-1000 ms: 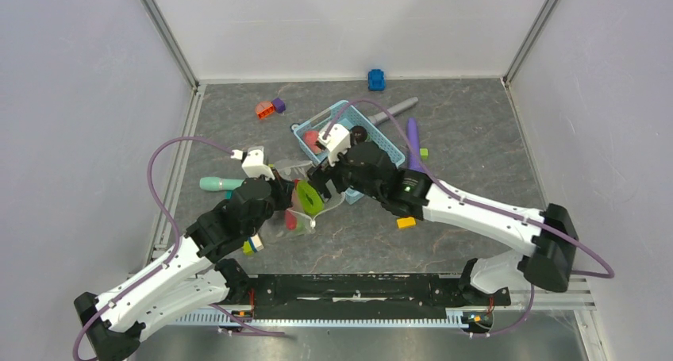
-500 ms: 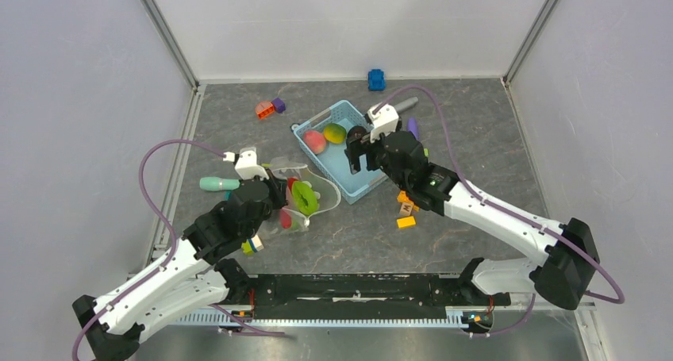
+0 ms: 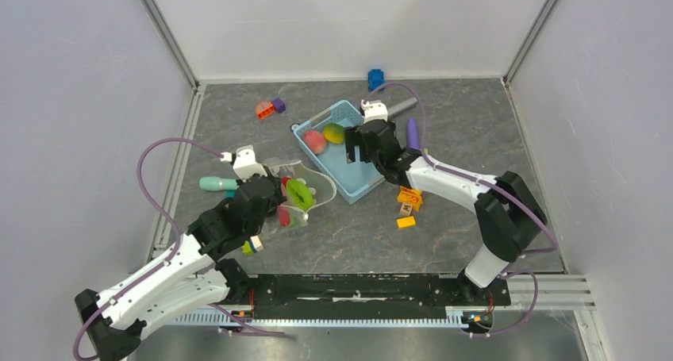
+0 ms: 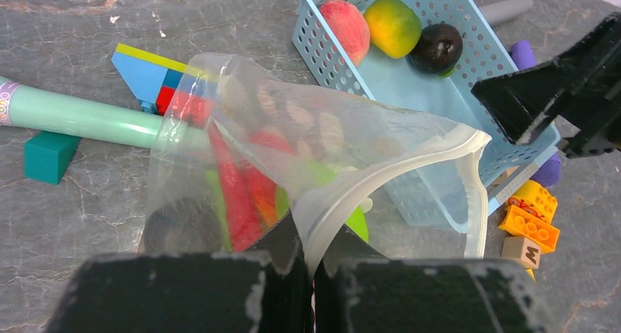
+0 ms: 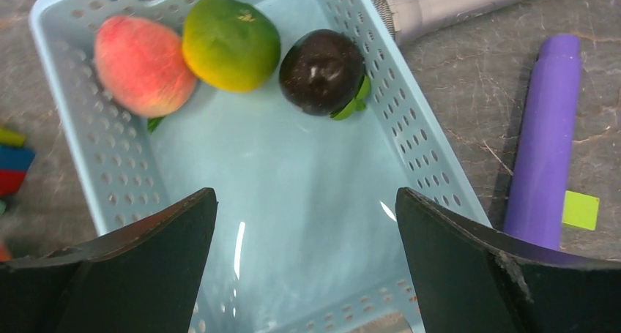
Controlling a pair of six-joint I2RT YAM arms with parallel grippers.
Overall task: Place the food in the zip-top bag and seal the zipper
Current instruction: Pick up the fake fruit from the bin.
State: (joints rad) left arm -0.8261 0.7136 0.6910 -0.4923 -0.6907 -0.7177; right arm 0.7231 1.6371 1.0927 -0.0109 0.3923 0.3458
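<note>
Grey tabletop (image 3: 357,234), left gripper (image 4: 311,274) pinching zip-top bag (image 4: 329,139), food (image 4: 234,194) apparently inside, right gripper (image 5: 306,197) splayed over basket (image 5: 421,139)

Setting: robotics lab test cell | Evidence: plain white panel walls (image 3: 79,99) and metal corner posts (image 3: 163,32) enclose a grey stone-pattern worktop (image 3: 476,139); left arm (image 3: 159,274) and right arm (image 3: 460,186) bolted to black base rail (image 3: 357,288).

1. One light-blue basket (image 5: 428,150) out there.
2. Three fruits in it: one pink fruit (image 5: 143,62), one green-orange fruit (image 5: 231,44), one dark brown fruit (image 5: 322,71).
3. One clear bag (image 4: 329,135), pieces inside too blurred to count.
4. One purple stick (image 5: 545,143).
</note>
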